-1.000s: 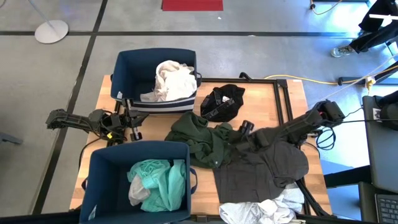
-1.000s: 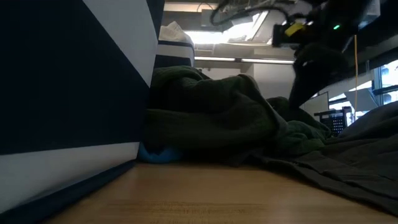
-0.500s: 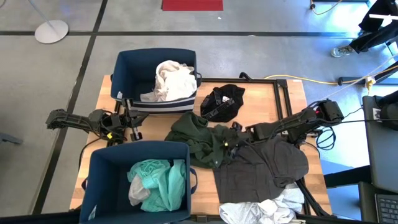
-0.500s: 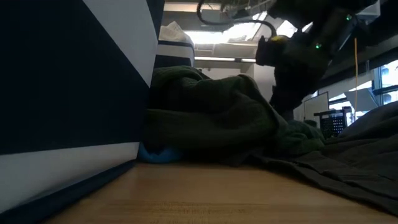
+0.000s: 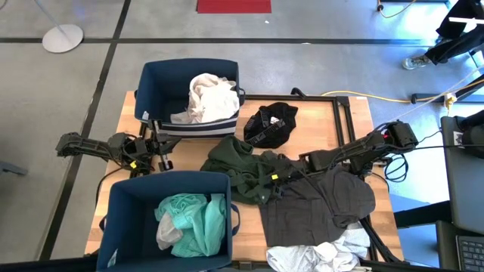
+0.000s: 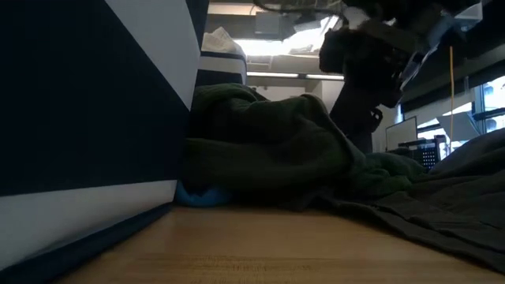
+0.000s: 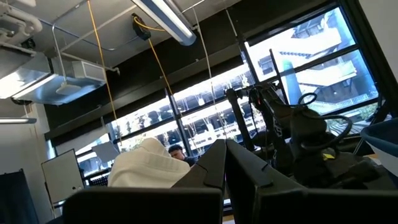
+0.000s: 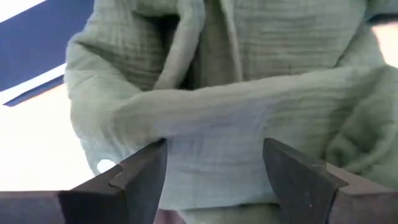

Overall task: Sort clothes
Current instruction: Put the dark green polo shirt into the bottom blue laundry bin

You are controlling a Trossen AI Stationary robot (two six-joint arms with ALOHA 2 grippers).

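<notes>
Reaching across the bench [image 5: 344, 121], the right pincer [image 5: 274, 181] sits low over the dark green garment [image 5: 246, 166], which lies heaped in the middle of the bench. Its fingers [image 8: 140, 171] stand wide apart with folds of that green cloth between and just ahead of them; whether they touch it cannot be told. Beside the green garment, on the right arm's side, spreads a dark grey garment [image 5: 318, 208], and past that, at the bench's near edge, a pale grey-white one [image 5: 318, 257]. A black garment [image 5: 271, 125] lies just beyond the green one. The far bin [image 5: 151, 83] holds a white garment [image 5: 208, 98]; the near bin [image 5: 125, 208] holds a teal one [image 5: 193, 223]. The left pincer [image 5: 162, 147] waits between the two bins, fingers pressed together.
</notes>
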